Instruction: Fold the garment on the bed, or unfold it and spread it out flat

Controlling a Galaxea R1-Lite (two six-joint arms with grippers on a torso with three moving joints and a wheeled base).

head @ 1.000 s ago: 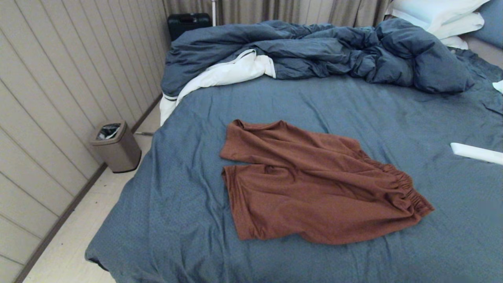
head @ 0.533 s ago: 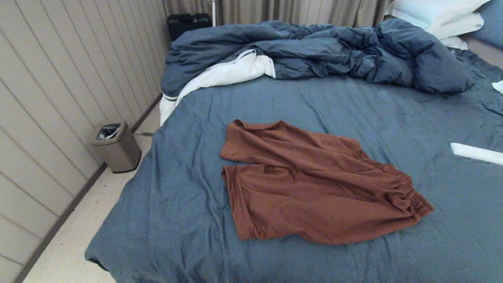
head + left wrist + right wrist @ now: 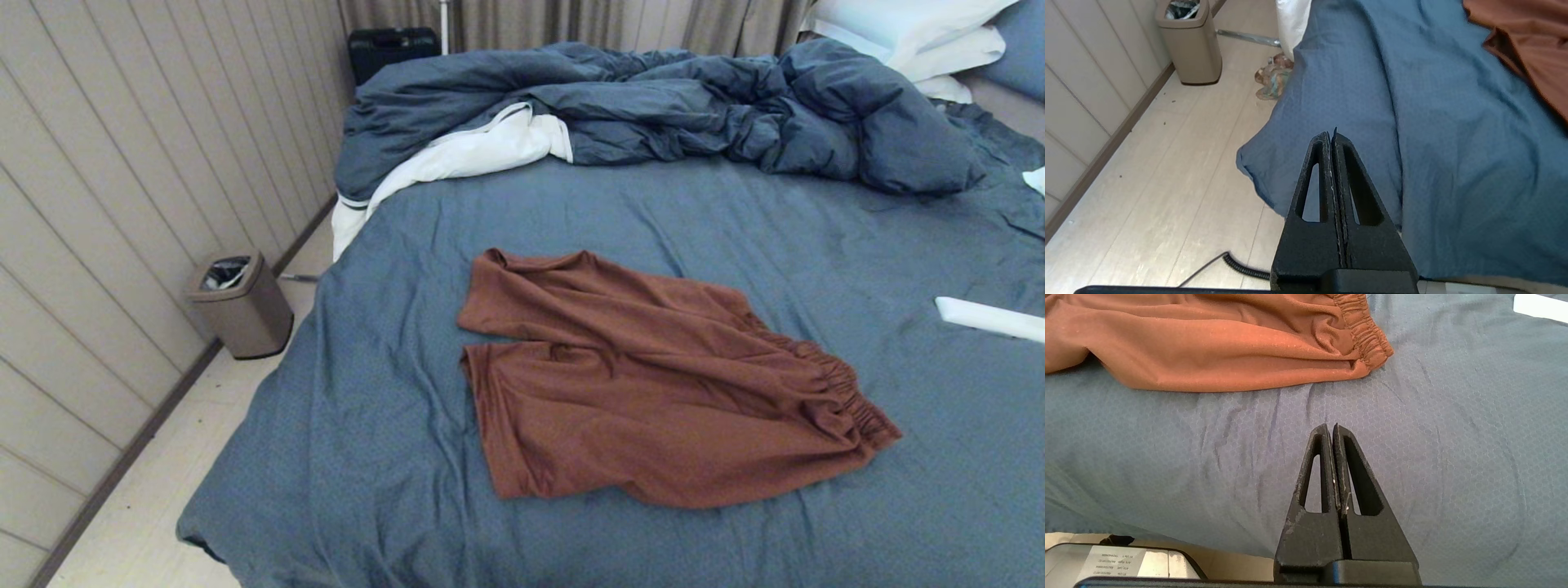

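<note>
While both our hands wait pinched shut and empty at the bed's [image 3: 571, 204] near edge, our right hand [image 3: 1330, 428] sits nearer the garment [image 3: 653, 384], whose waistband points toward the right edge.

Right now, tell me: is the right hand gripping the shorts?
No. The right hand is shut on nothing and hangs over the bare sheet, apart from the shorts.

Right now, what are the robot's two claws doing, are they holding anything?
Left gripper: shut, holding nothing, above the bed edge.
Right gripper: shut, holding nothing, short of the garment.
</note>
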